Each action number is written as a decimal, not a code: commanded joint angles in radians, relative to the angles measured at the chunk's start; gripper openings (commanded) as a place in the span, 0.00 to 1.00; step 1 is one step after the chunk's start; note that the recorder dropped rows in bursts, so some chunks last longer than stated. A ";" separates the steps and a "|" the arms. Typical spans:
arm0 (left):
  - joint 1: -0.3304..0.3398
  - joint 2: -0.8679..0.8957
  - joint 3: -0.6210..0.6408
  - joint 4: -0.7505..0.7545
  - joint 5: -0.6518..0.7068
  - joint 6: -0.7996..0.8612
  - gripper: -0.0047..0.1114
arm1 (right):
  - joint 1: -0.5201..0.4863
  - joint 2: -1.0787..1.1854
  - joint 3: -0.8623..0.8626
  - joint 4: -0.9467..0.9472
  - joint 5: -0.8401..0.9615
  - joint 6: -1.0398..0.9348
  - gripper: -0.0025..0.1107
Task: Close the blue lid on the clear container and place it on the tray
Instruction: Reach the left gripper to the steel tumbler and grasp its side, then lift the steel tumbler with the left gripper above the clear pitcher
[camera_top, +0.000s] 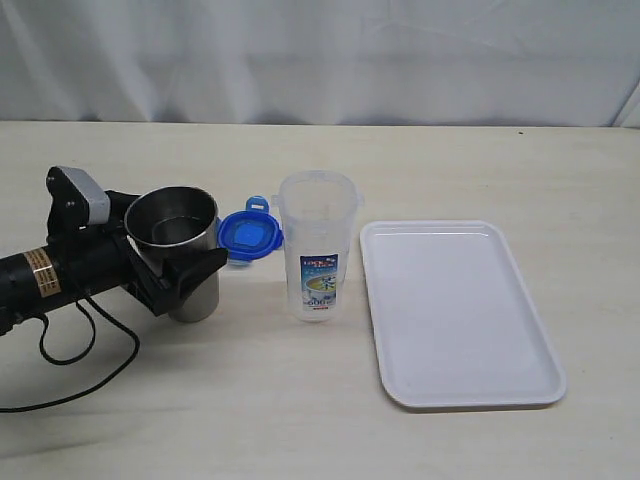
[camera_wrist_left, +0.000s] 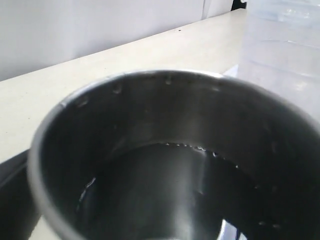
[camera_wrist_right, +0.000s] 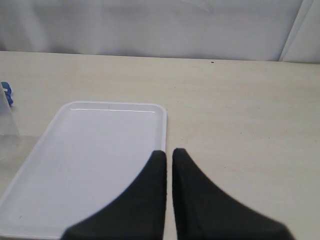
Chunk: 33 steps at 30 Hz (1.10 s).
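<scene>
The clear container (camera_top: 315, 250) stands upright at the table's middle, its top uncovered, just left of the tray (camera_top: 460, 310). The blue lid (camera_top: 249, 237) sits against the container's left side, partly hidden behind a grey steel tumbler (camera_top: 195, 300). My left gripper (camera_top: 175, 235) is open at full width, one finger (camera_top: 200, 270) in front of the tumbler and the other behind it. The tumbler's dark inside (camera_wrist_left: 165, 150) fills the left wrist view, with the container (camera_wrist_left: 280, 55) beyond it. My right gripper (camera_wrist_right: 169, 152) is shut and empty above the tray's edge (camera_wrist_right: 161, 130); it is outside the exterior view.
The tumbler stands on the table between my left arm (camera_top: 60, 270) and the container. A black cable (camera_top: 70, 350) loops on the table under that arm. A white curtain (camera_top: 320, 60) closes off the table's far side.
</scene>
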 joint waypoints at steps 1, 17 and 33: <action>-0.004 0.005 -0.005 -0.019 -0.012 -0.004 0.94 | -0.004 -0.004 0.003 -0.002 -0.002 -0.003 0.06; -0.017 0.004 -0.005 -0.065 0.028 -0.004 0.63 | -0.004 -0.004 0.003 -0.002 -0.002 -0.003 0.06; -0.017 0.004 -0.005 -0.006 -0.012 -0.062 0.04 | -0.004 -0.004 0.003 -0.002 -0.002 -0.003 0.06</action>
